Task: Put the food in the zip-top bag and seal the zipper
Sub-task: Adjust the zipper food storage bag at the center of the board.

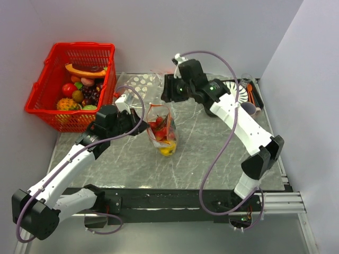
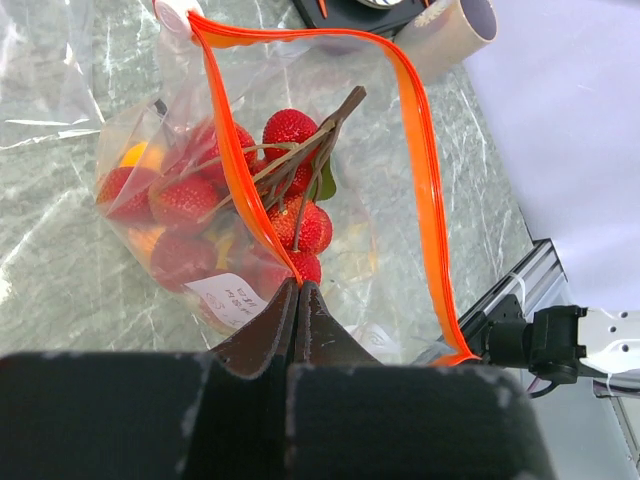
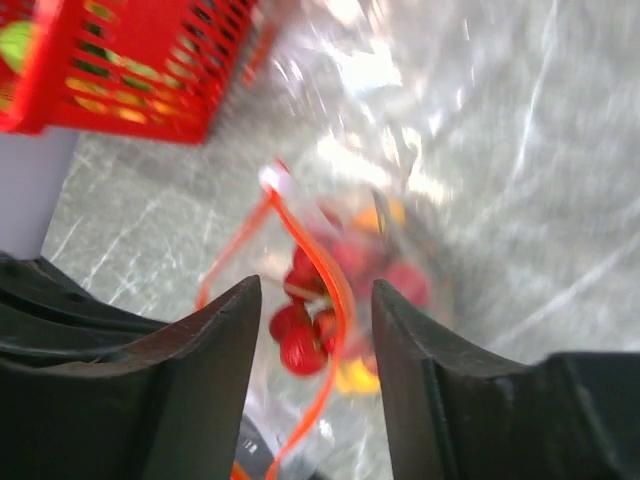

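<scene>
- Zip-top bag, L wrist view: stands on grey marbled table, fills most of frame, mouth open toward cam.
- Zipper: two orange-red strips, joined at white slider at 11 o'clock, spread well apart below it.
- Food inside bag: red bumpy fruits on brown twigs, sth yellow-orange beneath. White label shows low in the bag.
- L gripper at 6 o'clock: jaws together, clamped on near zipper strip.
- Beige cup at 1 o'clock, beyond bag.
- R wrist view (blurred): R gripper jaws apart, nothing between them. Bag sits below the gap, apart from both fingers. Orange strip runs approx 11 to 6 o'clock, red fruits beside it.
- Red basket at 10 o'clock in that view.
- Top ext view: bag upright near table ctr, contents at its btm.
- L gripper at bag's 9 o'clock, at mouth edge.
- R gripper at bag's 12 o'clock, not touching it.
- Basket, w/ assorted food, at bag's 10 o'clock by far-left corner.
- Clear bag w/ white dots lies flat at 11 o'clock, between basket and R gripper.
</scene>
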`<state>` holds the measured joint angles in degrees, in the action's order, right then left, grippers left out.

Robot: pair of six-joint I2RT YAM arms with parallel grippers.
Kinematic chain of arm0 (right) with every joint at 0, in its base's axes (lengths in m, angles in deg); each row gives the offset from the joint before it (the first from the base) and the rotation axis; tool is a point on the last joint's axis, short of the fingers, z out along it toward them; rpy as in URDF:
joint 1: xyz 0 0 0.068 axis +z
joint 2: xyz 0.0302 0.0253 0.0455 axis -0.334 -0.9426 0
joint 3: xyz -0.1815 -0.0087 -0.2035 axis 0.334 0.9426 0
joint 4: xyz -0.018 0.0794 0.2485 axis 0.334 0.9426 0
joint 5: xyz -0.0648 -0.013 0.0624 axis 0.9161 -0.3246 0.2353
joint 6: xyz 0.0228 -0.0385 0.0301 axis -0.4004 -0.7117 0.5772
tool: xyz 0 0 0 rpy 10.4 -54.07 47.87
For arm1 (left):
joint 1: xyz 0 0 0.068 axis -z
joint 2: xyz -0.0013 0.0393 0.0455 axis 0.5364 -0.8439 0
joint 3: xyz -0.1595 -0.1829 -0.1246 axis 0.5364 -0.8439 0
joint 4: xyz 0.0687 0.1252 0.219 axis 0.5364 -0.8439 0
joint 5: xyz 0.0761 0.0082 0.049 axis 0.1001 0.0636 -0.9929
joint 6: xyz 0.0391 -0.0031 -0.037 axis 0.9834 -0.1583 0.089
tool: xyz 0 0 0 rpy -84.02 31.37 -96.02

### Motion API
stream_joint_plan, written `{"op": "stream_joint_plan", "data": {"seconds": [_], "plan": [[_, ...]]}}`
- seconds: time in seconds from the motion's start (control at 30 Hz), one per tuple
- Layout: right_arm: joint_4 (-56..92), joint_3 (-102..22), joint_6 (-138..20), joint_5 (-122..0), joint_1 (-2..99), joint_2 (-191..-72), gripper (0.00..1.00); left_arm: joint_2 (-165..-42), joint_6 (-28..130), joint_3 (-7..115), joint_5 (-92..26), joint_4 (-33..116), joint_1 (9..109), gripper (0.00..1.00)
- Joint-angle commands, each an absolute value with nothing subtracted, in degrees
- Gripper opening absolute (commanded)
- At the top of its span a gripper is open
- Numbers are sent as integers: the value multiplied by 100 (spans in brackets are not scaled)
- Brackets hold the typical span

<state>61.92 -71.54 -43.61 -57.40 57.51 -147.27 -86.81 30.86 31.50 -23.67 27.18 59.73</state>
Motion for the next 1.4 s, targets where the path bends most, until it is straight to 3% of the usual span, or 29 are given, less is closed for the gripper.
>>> {"op": "stream_joint_plan", "data": {"seconds": [0.0,0.2,0.83,1.13,1.17,1.2,1.33,1.37], "plan": [[6691,-8201,-5393,-5962,5932,-15220,57,-8581,3162,3263,-2363,3073,5969,1],[7263,-9082,-6017,-5823,6179,-15880,54,-8660,3048,3307,-2337,3152,5969,1],[6841,-8642,-6176,-5743,6170,-16266,51,-8695,2943,3342,-2328,3161,5969,1],[6701,-8783,-6088,-5814,6170,-16442,43,-8652,2908,3307,-2337,3187,5969,1],[6692,-8792,-6071,-5814,6170,-16451,40,-8651,2908,3316,-2345,3187,5969,1],[6683,-8801,-6062,-5814,6179,-16460,28,-8643,2916,3324,-2345,3178,5969,1],[6473,-8757,-5887,-5788,6170,-16381,0,-8643,2917,3351,-2363,3126,5969,1],[6429,-8739,-5764,-5700,6179,-16337,0,-8660,2925,3368,-2380,3108,5969,1]]}}
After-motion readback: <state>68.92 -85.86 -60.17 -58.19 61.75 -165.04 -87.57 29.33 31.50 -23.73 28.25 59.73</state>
